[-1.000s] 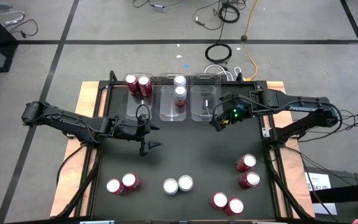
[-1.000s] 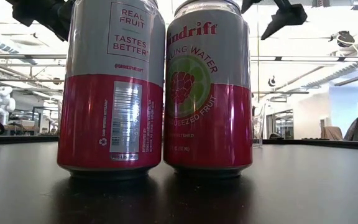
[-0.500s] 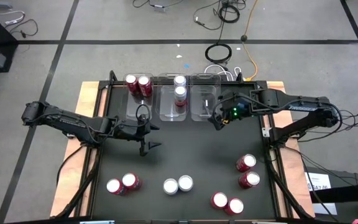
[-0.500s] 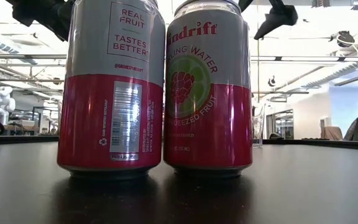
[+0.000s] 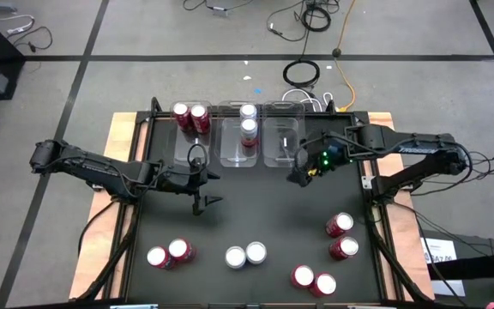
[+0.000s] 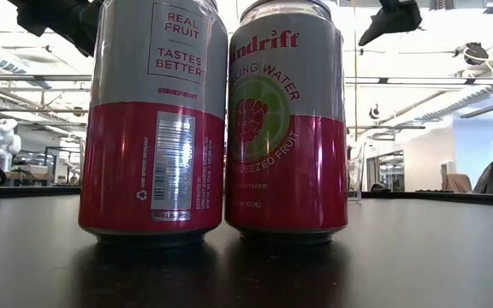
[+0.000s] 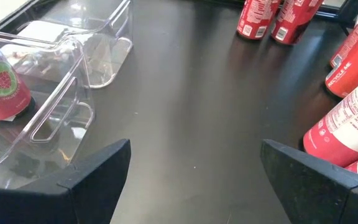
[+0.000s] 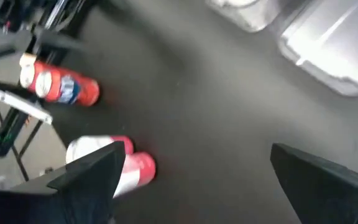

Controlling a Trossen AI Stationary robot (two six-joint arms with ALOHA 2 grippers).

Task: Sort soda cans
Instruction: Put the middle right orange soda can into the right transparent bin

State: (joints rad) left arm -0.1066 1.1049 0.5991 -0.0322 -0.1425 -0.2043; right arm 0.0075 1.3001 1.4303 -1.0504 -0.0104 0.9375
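The black bench [image 5: 264, 206] carries three clear plastic bins in a row along its far edge. The left bin [image 5: 183, 146] holds two red soda cans [image 5: 191, 117] side by side at its far end. The middle bin [image 5: 240, 148] holds two silver-white cans [image 5: 248, 120], one behind the other. The right bin [image 5: 281, 142] shows no can inside.

The remaining cans stand upright along the near side of the bench. At the near left is a pair of red cans [image 5: 169, 254], touching. Near the middle is a pair of silver-white cans [image 5: 246, 255], also touching. To the right, two red cans [image 5: 341, 236] stand one nearer than the other, close to the right edge, and another touching red pair [image 5: 314, 281] sits at the near right. In the low view, two cans with grey upper halves and red lower halves [image 6: 216, 128] fill the foreground, standing upright and touching on the dark surface.

The left pincer [image 5: 204, 199] hangs over the bench just near of the left bin, its fingers spread apart and holding nothing; its wrist view shows both dark fingers [image 7: 92, 180] wide apart above bare bench, with a red can in a bin to one side.

The right pincer [image 5: 298, 174] hovers just near of the right bin, at its near right corner. Its fingers [image 8: 86, 180] are likewise wide apart and empty, with red cans lying farther off on the bench in its wrist view.
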